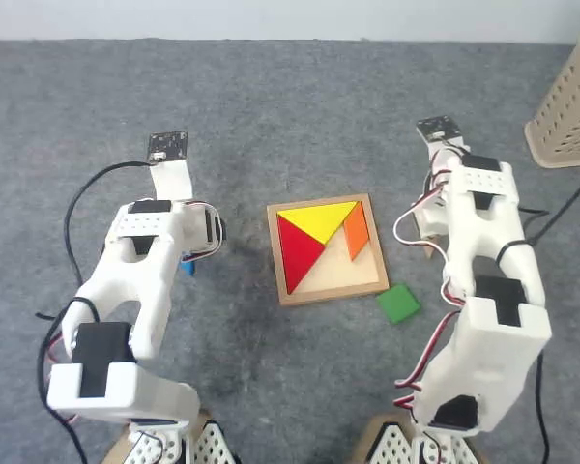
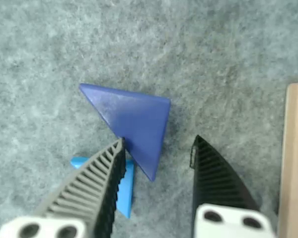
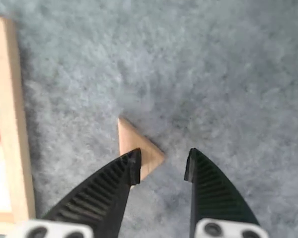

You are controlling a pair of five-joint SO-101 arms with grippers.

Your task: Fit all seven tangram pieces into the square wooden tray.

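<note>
Carpet (image 1: 271, 106), grey and short-piled, covers the table, and the square wooden tray (image 1: 333, 288) lies in the middle of it between the two arms. Three pieces sit in the tray: a red triangle (image 1: 298, 253) along its left side, a yellow triangle (image 1: 319, 220) along its far side, and an orange parallelogram (image 1: 356, 232) on the right. The near right part of the tray floor is bare wood. A green square (image 1: 398, 302) lies on the carpet just beside the tray's near right corner. The left gripper (image 2: 159, 144) hangs low over the carpet to the left of the tray with its fingers spread apart and nothing clamped between them. Under it lies a dark blue triangle (image 2: 134, 116), with one corner reaching into the gap and the ribbed finger (image 2: 102, 181) overlapping its edge. A light blue piece (image 2: 125, 191) shows beside that finger, mostly hidden, so its shape cannot be told. The right gripper (image 3: 164, 156) is low over the carpet to the right of the tray, likewise spread and gripping nothing. A pale wood-coloured triangle (image 3: 131, 141) lies below it, one corner partly between the fingers. A beige perforated container (image 1: 565, 106) stands at the far right edge of the table.
</note>
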